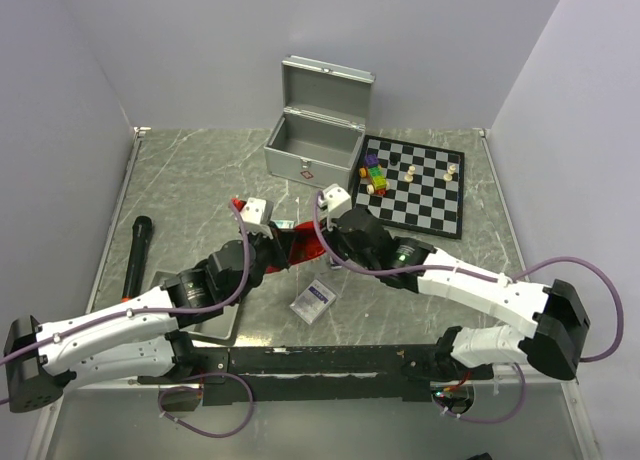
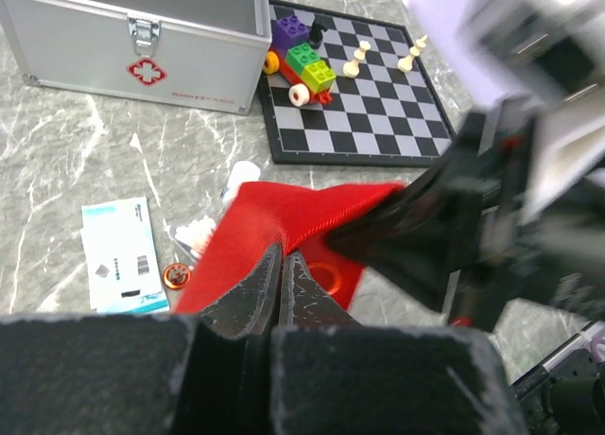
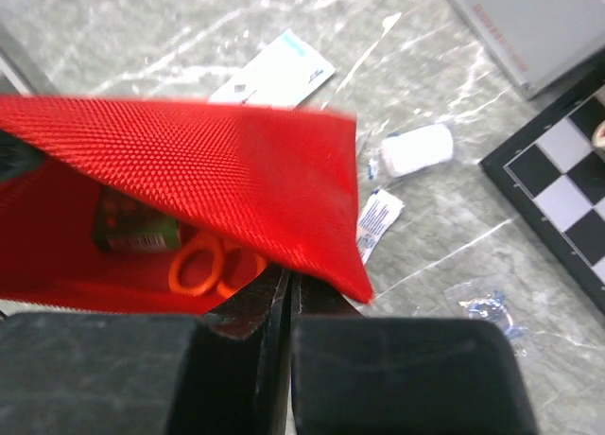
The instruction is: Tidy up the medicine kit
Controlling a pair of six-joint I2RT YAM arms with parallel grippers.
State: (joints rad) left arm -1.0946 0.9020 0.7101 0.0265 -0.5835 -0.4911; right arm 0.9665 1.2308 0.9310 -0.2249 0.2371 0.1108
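Observation:
A red fabric pouch (image 1: 296,246) hangs between my two grippers at the table's middle. My left gripper (image 2: 282,255) is shut on one edge of the pouch (image 2: 284,217). My right gripper (image 3: 286,276) is shut on the other edge of the pouch (image 3: 189,161), which is held open. Inside it I see orange-handled scissors (image 3: 213,265) and a small green box (image 3: 137,229). On the table lie a gauze roll (image 3: 416,151), a white sachet (image 3: 378,222), a white-teal packet (image 2: 118,255) and a small orange cap (image 2: 176,276). The silver medicine case (image 1: 315,130) stands open at the back.
A chessboard (image 1: 420,185) with a toy brick car (image 1: 375,175) and chess pieces lies right of the case. A black cylinder (image 1: 138,255) lies at the left. A blue-white packet (image 1: 313,302) lies in front of the pouch. A clear bag (image 3: 487,307) lies near the board.

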